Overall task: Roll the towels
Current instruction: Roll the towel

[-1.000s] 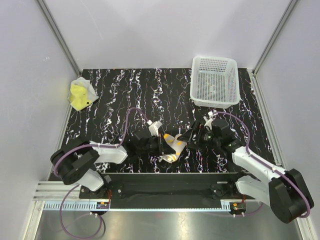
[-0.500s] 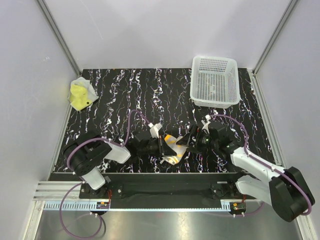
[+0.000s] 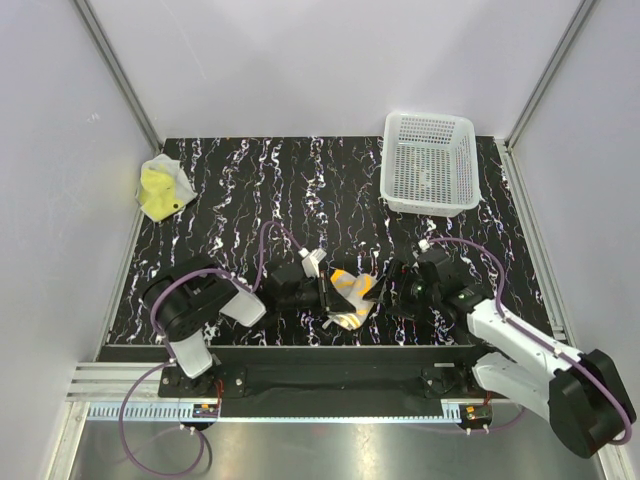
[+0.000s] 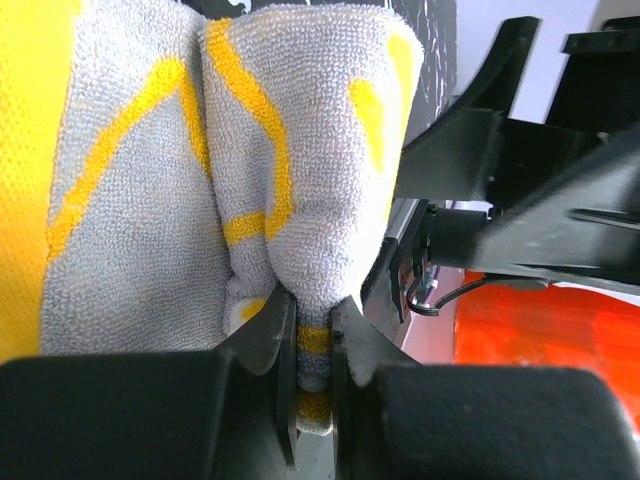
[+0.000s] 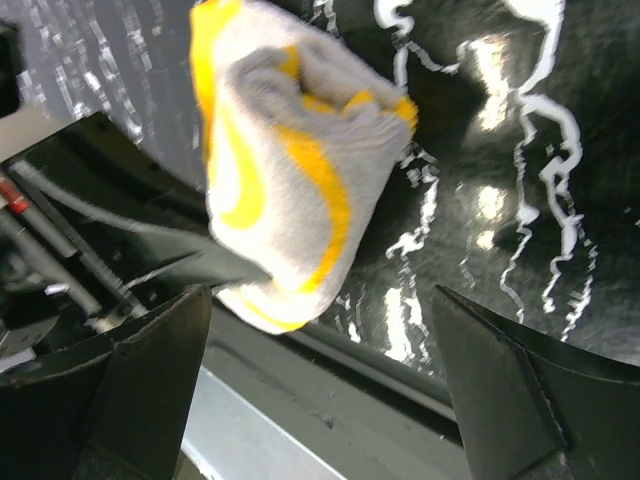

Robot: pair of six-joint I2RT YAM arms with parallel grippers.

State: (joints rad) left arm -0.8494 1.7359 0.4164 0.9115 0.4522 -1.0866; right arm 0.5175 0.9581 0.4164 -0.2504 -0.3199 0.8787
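Top external view. Item: pale grey towel [image 3: 350, 293] with yellow stripes, bunched, bottom centre of frame, on the black marbled table [image 3: 250, 190]. Left gripper [image 4: 312, 338] nipped tight on one fold at its edge. Right gripper [image 5: 315, 300] spread wide just beside the cloth, holding nothing. Second item: yellow towel [image 3: 163, 188], crumpled, upper left, well apart. White basket [image 3: 430, 205], upper right. Hazard, judged: the thin pinch may slip once rolling starts, or the loose bundle may fall open, since only one fold is held. Markings: no brand, label or writing legible.
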